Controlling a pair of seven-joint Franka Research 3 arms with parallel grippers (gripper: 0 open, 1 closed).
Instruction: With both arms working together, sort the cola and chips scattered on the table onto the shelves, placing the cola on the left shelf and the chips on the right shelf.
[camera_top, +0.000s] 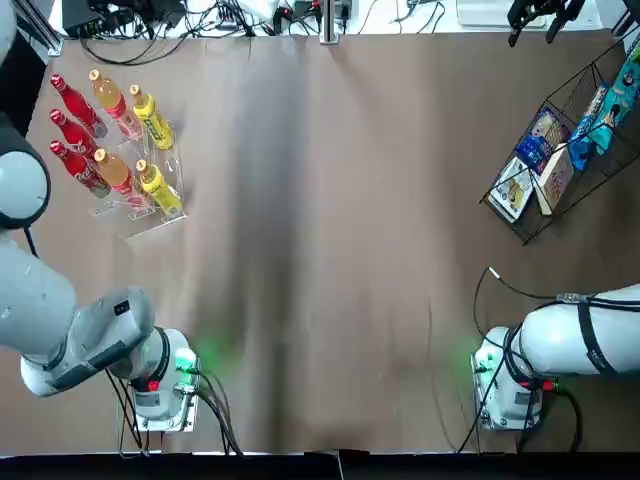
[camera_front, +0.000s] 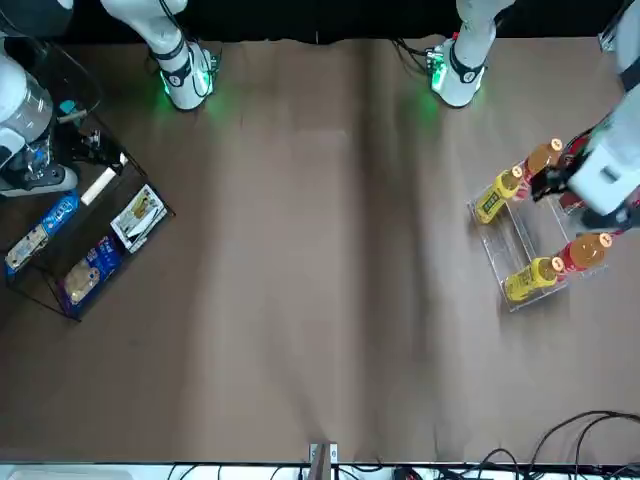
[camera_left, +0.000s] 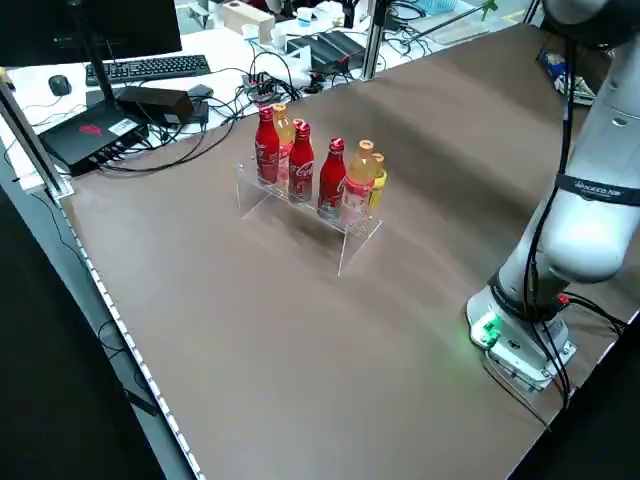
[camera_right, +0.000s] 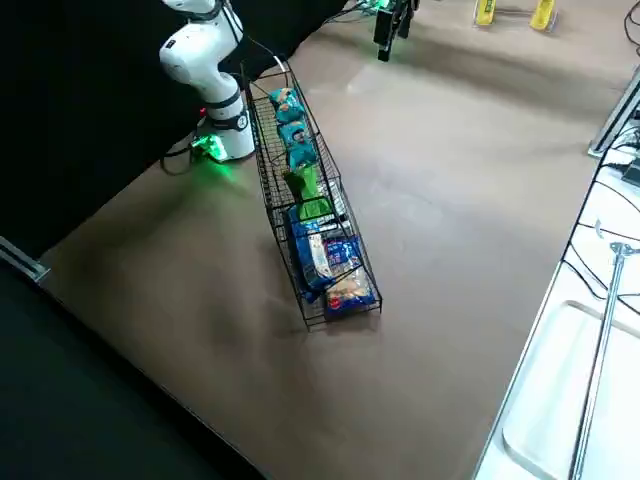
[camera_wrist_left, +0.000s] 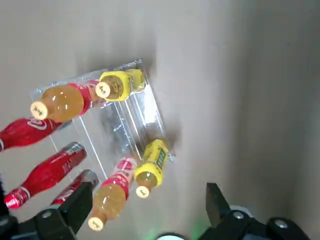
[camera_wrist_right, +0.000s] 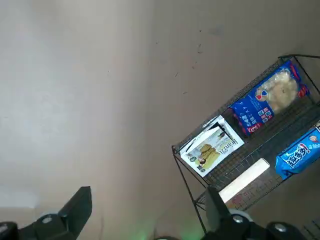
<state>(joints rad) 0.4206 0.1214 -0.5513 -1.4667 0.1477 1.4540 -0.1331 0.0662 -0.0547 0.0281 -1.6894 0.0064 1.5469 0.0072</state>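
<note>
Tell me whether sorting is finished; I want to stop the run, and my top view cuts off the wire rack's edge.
Observer: The right side view shows the green chips bag in the right shelf, next to two teal chips bags.
Operator: Does either gripper hold anything?
Observer: No; the wrist views show the left gripper and right gripper open, empty.
Operator: Cola upright?
Observer: Yes; the left side view shows three cola bottles standing in the left shelf.
</note>
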